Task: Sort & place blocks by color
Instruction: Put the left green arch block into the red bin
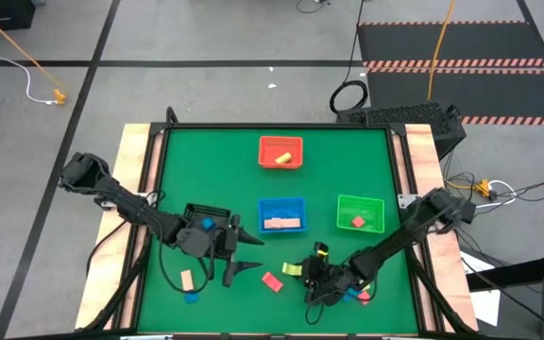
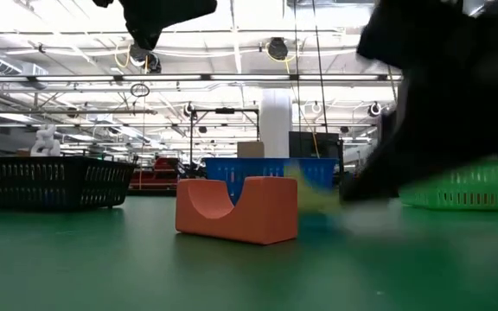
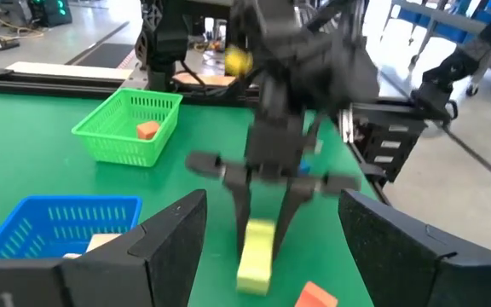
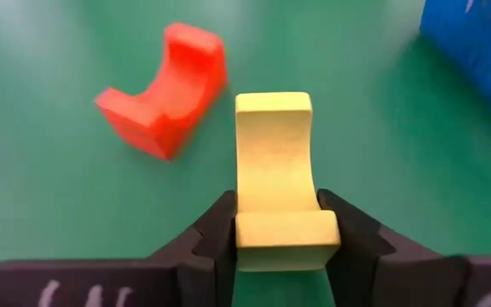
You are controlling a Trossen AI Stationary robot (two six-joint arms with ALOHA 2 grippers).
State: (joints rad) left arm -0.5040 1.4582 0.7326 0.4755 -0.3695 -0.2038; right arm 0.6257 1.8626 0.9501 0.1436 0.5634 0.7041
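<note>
While the left gripper (image 1: pixel 239 253) hangs with its fingers spread wide and empty over the near-left part of the green table (image 1: pixel 215 161), a tan block (image 1: pixel 187 279) and a small blue block (image 1: pixel 192 297) lie close to the near edge beside it, and another blue block (image 1: pixel 207 225) shows next to the arm. Toward the middle, a red-pink arched block (image 1: pixel 272 280) rests on the table. Further back stand the red tray (image 1: pixel 280 153), holding a yellow block (image 1: pixel 286 157), and the blue tray (image 1: pixel 281 215), holding a tan bar (image 1: pixel 282 223). Right of the red-pink arched block, the right gripper (image 4: pixel 275 234) is clamped on a yellow arched block (image 4: pixel 275 170), one finger on each side of its near end; the wrist view places this block just beside the red-pink one, not touching it. At the right, the green tray (image 1: pixel 360 213) contains one red-pink block (image 1: pixel 358 222). More small blocks lie under the right arm, partly hidden.
</note>
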